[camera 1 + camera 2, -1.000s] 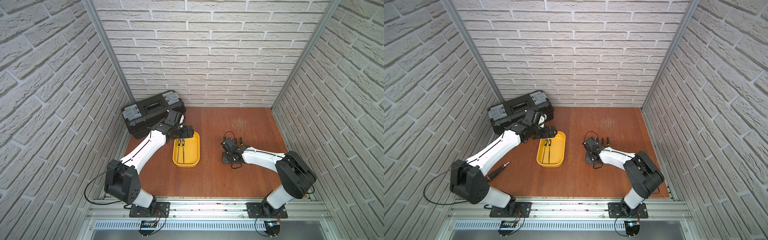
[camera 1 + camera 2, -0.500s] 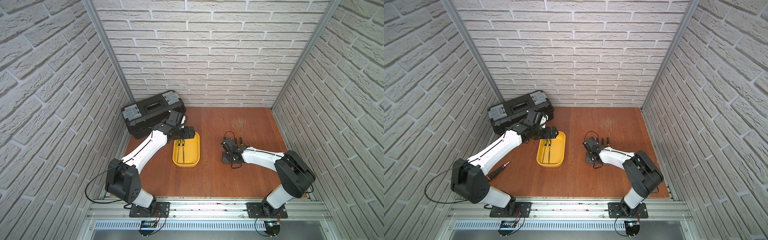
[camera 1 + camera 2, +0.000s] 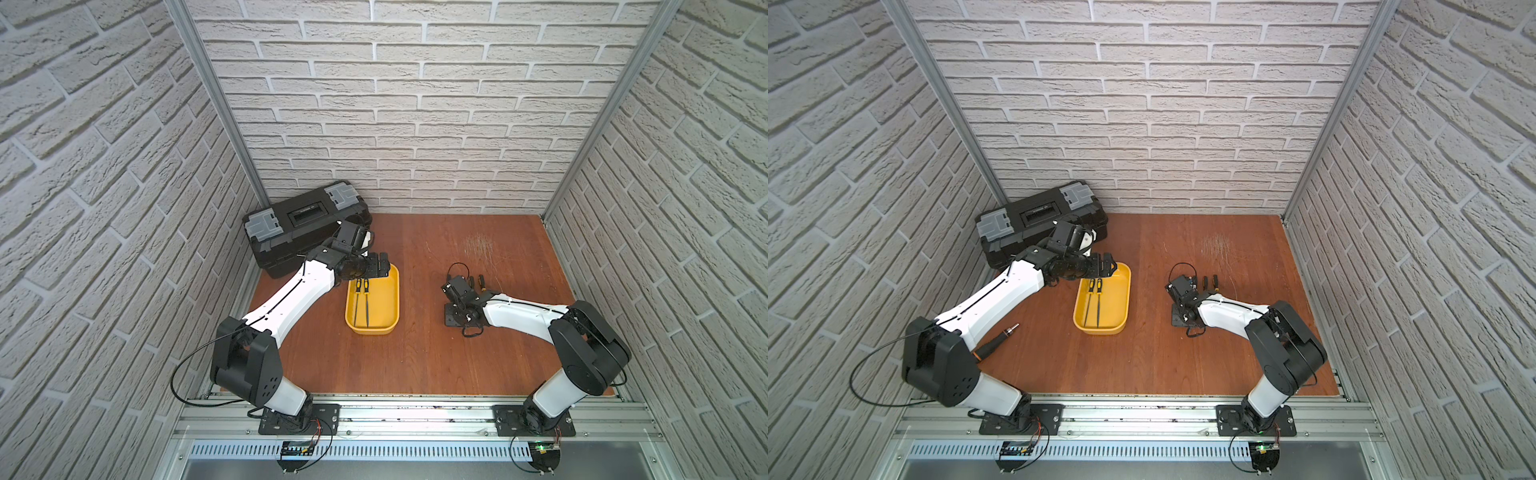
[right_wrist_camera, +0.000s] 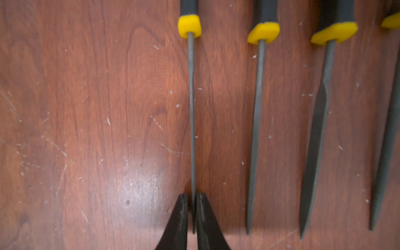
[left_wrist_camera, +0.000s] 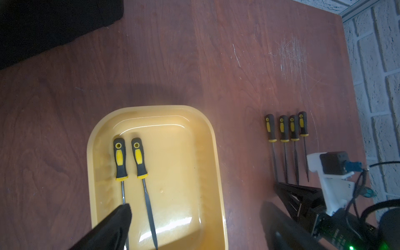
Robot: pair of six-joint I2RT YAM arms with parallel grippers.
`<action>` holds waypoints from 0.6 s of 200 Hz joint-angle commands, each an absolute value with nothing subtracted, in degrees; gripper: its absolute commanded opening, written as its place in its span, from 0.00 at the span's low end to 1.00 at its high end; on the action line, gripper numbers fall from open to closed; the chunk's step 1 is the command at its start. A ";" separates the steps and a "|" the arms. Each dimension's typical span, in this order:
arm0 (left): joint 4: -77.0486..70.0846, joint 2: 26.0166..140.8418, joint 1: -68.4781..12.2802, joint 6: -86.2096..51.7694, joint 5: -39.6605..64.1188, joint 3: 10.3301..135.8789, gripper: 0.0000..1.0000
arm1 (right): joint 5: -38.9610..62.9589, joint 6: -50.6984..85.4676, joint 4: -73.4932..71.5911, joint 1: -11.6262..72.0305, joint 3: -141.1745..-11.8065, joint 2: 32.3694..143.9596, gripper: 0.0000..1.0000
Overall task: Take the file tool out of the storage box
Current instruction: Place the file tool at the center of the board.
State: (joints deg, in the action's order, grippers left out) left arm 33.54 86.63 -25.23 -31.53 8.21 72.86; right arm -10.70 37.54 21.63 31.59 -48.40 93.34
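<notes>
Left arm reaches forward, left gripper spread wide, empty, over storage box far end. Two files lie lengthwise inside, handles toward tabletop's back edge; right gripper barely parted, straddling a loose file on the tabletop.

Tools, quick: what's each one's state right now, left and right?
Left tool: open, empty, above the shallow yellow plastic tub.
Right tool: jaws narrow around the slim grey metal file's tip; grip cannot be told.

Even, bright overhead light; glare on storage box floor; right wrist view blurred.
</notes>
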 commanded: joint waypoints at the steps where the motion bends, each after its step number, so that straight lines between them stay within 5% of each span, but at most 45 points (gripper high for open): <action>1: 33.22 87.27 -25.50 -30.85 7.90 73.77 0.99 | -11.78 37.02 21.45 31.20 -47.31 93.91 0.17; 120: 34.18 89.63 -25.49 -30.89 6.71 74.75 0.98 | -14.58 32.36 30.26 31.04 -53.26 83.28 0.24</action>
State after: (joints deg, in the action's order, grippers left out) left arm 33.85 88.71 -25.23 -31.53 7.88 73.03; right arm -12.43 34.61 27.00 31.48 -50.39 87.72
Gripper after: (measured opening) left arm 0.985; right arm 0.232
